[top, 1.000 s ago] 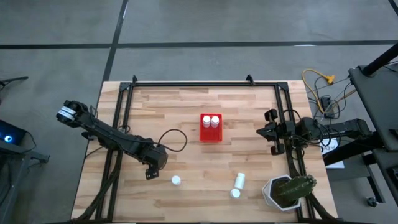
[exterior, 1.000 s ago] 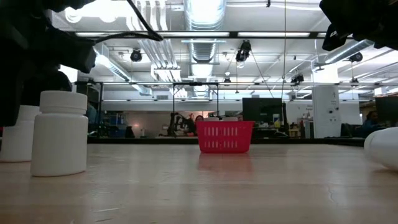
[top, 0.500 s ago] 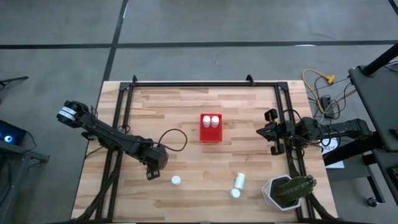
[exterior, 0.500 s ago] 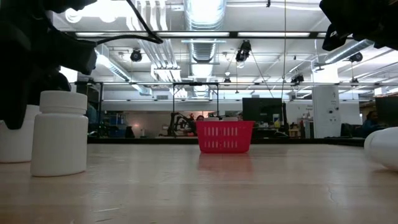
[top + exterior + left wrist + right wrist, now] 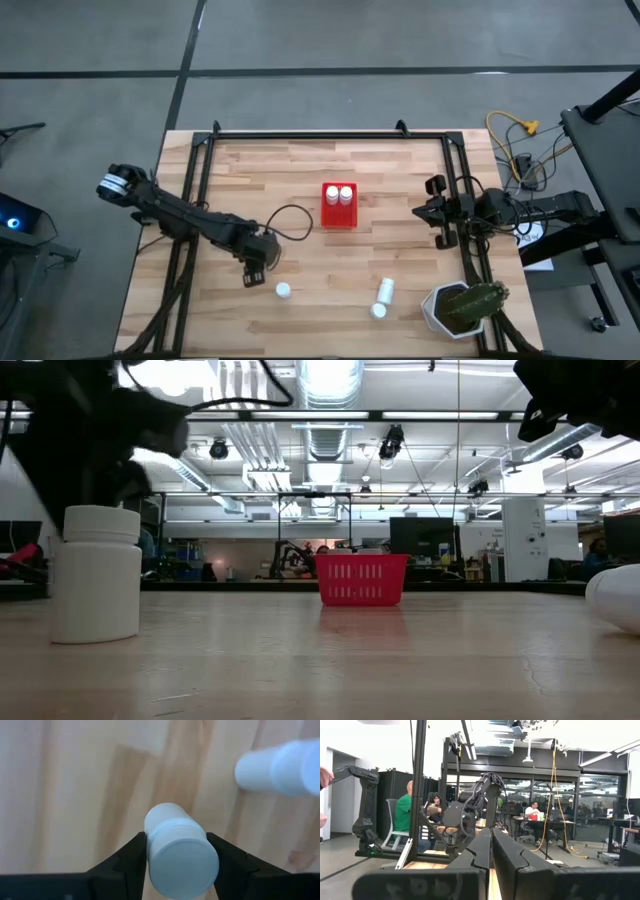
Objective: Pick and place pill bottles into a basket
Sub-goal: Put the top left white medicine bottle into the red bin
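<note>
The red basket (image 5: 339,206) stands mid-table with two white pill bottles (image 5: 339,195) upright inside; it also shows in the low view (image 5: 361,579). My left gripper (image 5: 250,279) is near the front left and is shut on a pill bottle (image 5: 180,855); the arm hides that bottle in the high view. A bottle (image 5: 283,290) stands just to its right, close in the low view (image 5: 95,573). Two more bottles (image 5: 385,290) (image 5: 378,311) are at the front right, one on its side and one upright. My right gripper (image 5: 440,213) is shut and empty at the right edge. My left gripper pinches the bottle between its two fingers (image 5: 131,851), on opposite sides of its cap end (image 5: 151,847). The fingers come from above, pointing down along the bottle. The bottle stands upright in the hold, cap up, lifted off the table.
A white pot with a green plant (image 5: 462,308) stands at the front right corner. Black frame rails (image 5: 330,137) run along the far edge and down both sides. The lab room with people shows beyond the table in the right wrist view.
My left gripper has gone up and a little toward the table's right edge. The bottle it holds, which stood on the table at the low view's left, has been lifted clear and no longer shows there.
</note>
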{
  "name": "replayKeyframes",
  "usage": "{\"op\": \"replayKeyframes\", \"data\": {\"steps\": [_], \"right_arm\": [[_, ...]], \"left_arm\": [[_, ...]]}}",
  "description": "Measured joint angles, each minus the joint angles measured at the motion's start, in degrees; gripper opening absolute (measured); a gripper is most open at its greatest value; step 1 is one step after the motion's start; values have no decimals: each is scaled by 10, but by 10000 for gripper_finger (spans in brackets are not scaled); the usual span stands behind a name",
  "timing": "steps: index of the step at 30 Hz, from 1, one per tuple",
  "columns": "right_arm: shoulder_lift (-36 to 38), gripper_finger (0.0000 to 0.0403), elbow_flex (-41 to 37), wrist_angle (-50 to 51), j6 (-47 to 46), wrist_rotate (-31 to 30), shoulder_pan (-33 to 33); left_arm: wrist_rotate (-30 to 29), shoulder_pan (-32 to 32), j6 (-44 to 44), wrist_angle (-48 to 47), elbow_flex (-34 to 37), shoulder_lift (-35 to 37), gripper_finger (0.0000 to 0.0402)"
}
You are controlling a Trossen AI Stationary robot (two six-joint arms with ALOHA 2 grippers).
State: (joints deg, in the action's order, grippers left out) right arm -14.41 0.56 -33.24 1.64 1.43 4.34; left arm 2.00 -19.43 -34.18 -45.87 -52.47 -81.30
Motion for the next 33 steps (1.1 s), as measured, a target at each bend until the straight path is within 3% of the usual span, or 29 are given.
{"op": "replayKeyframes", "data": {"steps": [18, 33], "right_arm": [[0, 9, 0, 0, 0, 0, 0], [0, 9, 0, 0, -1, 0, 0]], "left_arm": [[-59, 139, 304, -133, -288, -162, 158], [-84, 202, 452, -262, -577, -334, 158]]}}
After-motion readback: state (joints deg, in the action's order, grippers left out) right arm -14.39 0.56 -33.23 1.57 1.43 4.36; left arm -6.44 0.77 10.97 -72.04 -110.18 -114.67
